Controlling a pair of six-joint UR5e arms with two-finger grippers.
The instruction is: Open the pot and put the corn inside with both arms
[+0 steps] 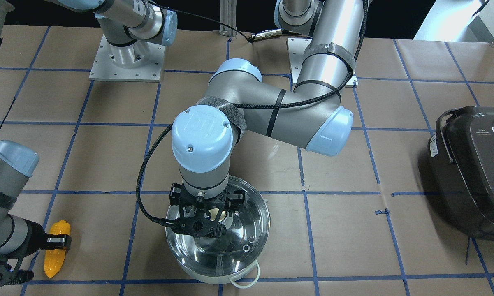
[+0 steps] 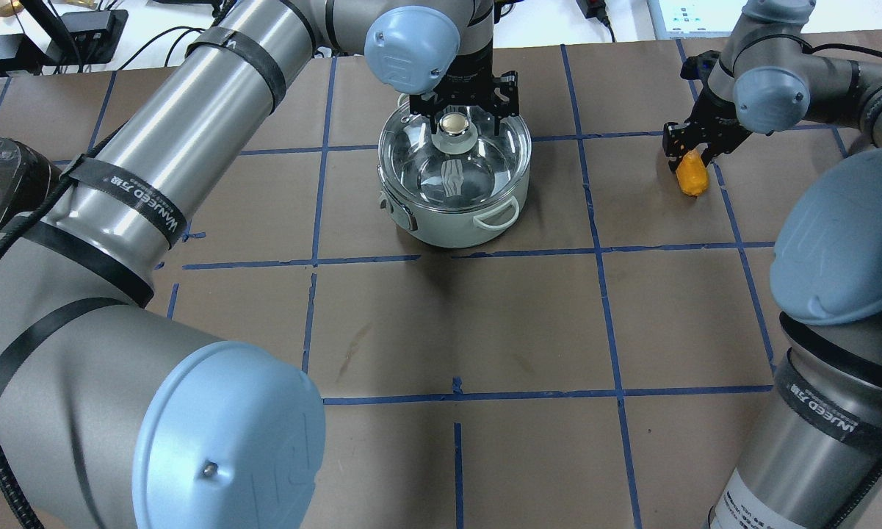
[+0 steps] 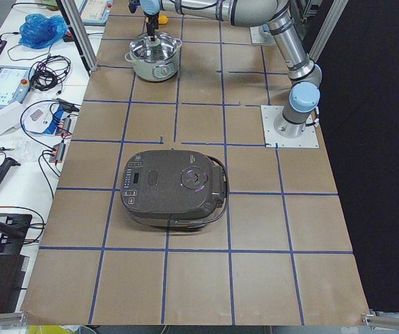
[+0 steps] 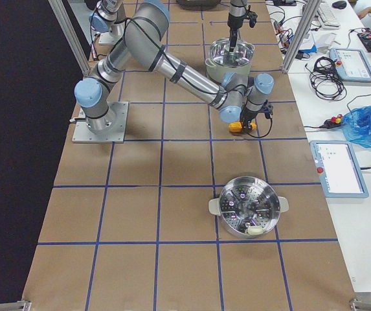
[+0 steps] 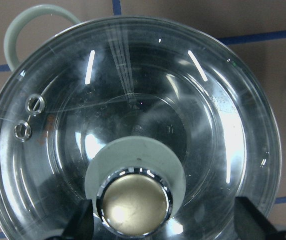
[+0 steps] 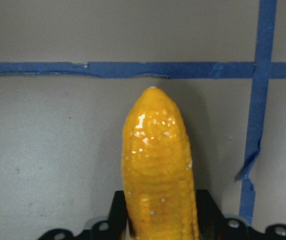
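Note:
The steel pot (image 2: 455, 220) stands with its glass lid (image 5: 222, 125) on; it also shows in the front view (image 1: 218, 255). My left gripper (image 2: 459, 117) hangs over the lid, open, one finger (image 5: 80, 225) on each side of the pale knob (image 5: 134, 202), not touching it. The yellow-orange corn (image 6: 157, 165) lies on the table to the pot's right in the overhead view (image 2: 692, 178). My right gripper (image 6: 160, 215) is closing on the corn's near end, one finger on each side, not yet gripping it; it shows in the front view too (image 1: 57, 241).
A dark grey rice cooker (image 1: 473, 172) sits on the robot's left side of the table. A steel steamer pot (image 4: 248, 207) stands far out on the right side. Blue tape lines grid the brown table.

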